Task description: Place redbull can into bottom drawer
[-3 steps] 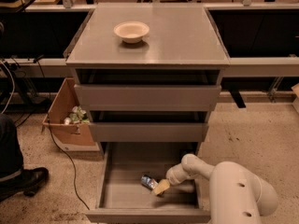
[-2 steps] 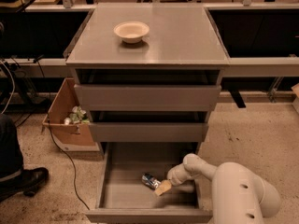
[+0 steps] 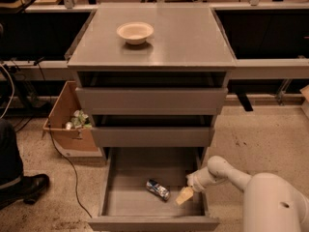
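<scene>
The redbull can (image 3: 158, 189) lies on its side on the grey floor of the pulled-out bottom drawer (image 3: 153, 222), near the middle. My gripper (image 3: 184, 195) is inside the drawer at its right side, just right of the can and apart from it. Its cream fingers (image 3: 183, 196) are open and hold nothing. My white arm (image 3: 227, 172) reaches in over the drawer's right wall from the lower right.
The two shallower drawers (image 3: 151, 100) above stand slightly pulled out. A cream bowl (image 3: 135, 32) sits on the cabinet top. A cardboard box (image 3: 67, 124) with rubbish stands on the floor to the left, with a cable and a person's shoe (image 3: 24, 187) nearby.
My gripper has moved away from the can and drawn back to the right; the can stays lying on the drawer floor.
</scene>
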Robot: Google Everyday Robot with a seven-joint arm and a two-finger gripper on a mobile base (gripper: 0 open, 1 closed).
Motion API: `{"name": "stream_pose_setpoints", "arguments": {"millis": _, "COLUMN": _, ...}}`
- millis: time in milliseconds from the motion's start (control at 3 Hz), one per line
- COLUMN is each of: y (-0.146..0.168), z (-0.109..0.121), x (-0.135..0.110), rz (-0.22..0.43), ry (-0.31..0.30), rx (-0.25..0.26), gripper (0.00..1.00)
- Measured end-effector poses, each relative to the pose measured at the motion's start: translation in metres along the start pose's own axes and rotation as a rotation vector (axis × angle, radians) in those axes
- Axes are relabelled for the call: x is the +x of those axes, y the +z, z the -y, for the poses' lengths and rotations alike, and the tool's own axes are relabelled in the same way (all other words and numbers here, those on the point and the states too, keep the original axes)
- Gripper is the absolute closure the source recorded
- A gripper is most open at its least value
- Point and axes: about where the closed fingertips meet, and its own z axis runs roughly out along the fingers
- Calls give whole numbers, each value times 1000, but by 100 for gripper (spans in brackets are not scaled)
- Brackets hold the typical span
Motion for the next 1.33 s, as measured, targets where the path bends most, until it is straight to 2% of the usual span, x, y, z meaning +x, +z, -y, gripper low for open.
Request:
{"name": "stream_pose_setpoints", "arguments": {"millis": 333, "y": -62, "z": -13, "x": 7, "rz": 23, "ry": -34, "rx": -7, "gripper": 0}}
{"name": "stream_pose_setpoints", "arguments": {"millis": 667, "y": -118, "z": -24, "x": 5, "rz": 33, "ry": -50, "rx": 26, "gripper": 0}}
{"name": "stream_pose_setpoints", "arguments": {"millis": 1000, "y": -164, "z": -32, "x": -10, "rz": 69, "ry": -33, "rx": 86, "gripper": 0}}
{"name": "stream_pose_setpoints", "arguments": {"millis": 1333, "y": -172, "z": -32, "x": -13, "rz": 72, "ry": -34, "rx": 96, "gripper": 0}}
